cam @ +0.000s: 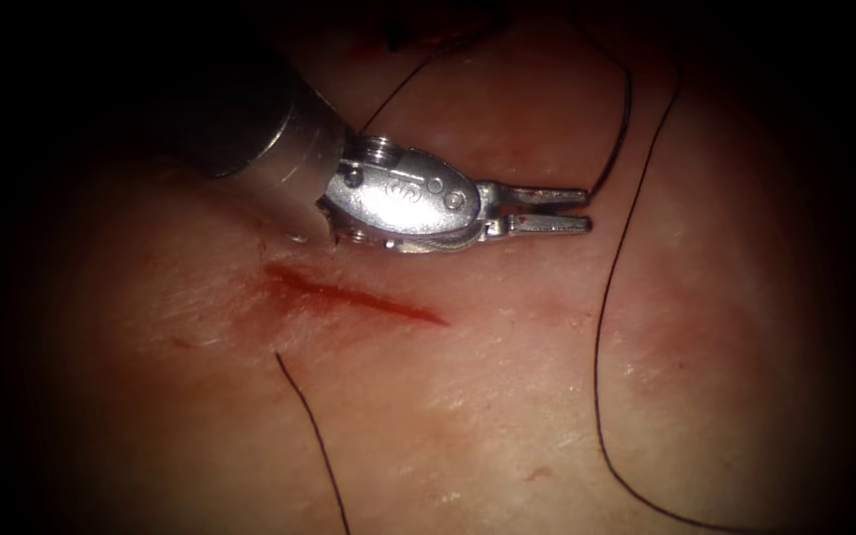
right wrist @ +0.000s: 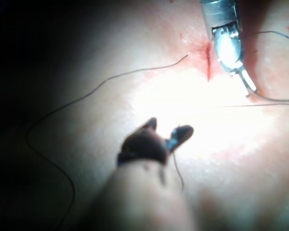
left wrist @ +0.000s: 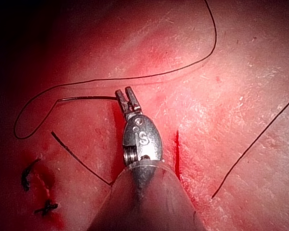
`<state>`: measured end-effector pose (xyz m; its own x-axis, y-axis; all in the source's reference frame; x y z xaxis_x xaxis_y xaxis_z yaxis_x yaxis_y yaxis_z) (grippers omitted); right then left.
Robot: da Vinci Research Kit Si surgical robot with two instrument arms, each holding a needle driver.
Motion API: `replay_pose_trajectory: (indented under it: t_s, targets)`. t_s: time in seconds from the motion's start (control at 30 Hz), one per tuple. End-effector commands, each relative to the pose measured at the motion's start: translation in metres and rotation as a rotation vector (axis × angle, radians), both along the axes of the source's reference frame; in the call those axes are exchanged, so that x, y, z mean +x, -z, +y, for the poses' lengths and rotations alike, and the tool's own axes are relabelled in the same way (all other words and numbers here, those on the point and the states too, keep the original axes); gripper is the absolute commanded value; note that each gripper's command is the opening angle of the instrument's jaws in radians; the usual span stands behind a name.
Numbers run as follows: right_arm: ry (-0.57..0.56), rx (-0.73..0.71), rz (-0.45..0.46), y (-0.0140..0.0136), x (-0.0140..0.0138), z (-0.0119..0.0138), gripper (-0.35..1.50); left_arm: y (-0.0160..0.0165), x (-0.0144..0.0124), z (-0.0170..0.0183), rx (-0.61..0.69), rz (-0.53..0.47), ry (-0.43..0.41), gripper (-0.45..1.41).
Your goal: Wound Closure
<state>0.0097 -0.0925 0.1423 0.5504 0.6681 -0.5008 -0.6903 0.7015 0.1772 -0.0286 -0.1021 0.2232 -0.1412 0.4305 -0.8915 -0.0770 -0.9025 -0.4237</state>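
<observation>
Right arm's dark needle driver (right wrist: 168,126), fingers wide apart, seemingly held nothing.
Left arm's silver needle driver (cam: 587,210), fingers slightly parted, touched the dark curved needle near the unstitched red cut (cam: 354,295); a firm grasp seemed due.

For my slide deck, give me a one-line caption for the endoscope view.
Left tool by the cut in the tissue, jaws parted, tips right of the cut beside slack thread.

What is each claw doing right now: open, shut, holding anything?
Left claw: jaws a little apart at the end of the curved needle; whether it grips cannot be told.
Right claw: open, with a thread hanging at one jaw.
</observation>
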Motion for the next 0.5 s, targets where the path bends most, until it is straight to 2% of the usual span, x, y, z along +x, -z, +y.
replay_pose_trajectory:
  t_s: [0.03, 0.07, 0.1, 0.13, 0.2, 0.37, 0.5]
  targets:
    - [-0.009, 0.001, 0.008, -0.0001, 0.0005, 0.0000, 1.48, 0.0001, -0.0011, -0.0015, 0.051, 0.001, 0.009, 0.17]
    - [-0.006, 0.000, 0.013, -0.0001, 0.0005, 0.0004, 1.48, 0.0001, -0.0011, -0.0014, 0.081, 0.004, 0.011, 0.39]
    - [-0.006, -0.001, 0.020, -0.0003, 0.0005, 0.0011, 1.48, 0.0002, -0.0011, -0.0013, 0.123, 0.009, 0.016, 0.69]
    - [-0.010, 0.000, 0.026, -0.0004, 0.0005, 0.0016, 1.48, 0.0002, -0.0010, -0.0013, 0.136, 0.020, 0.020, 0.89]
    - [-0.014, -0.007, 0.021, -0.0009, 0.0005, 0.0027, 1.48, 0.0005, -0.0007, -0.0010, 0.180, 0.042, 0.037, 1.18]
    - [-0.013, -0.003, 0.033, -0.0024, 0.0012, 0.0046, 1.48, 0.0021, 0.0012, -0.0005, 0.205, 0.070, 0.010, 1.35]
    - [-0.008, -0.002, 0.046, -0.0036, 0.0024, 0.0049, 1.48, 0.0044, 0.0032, 0.0001, 0.230, 0.066, 0.011, 1.35]
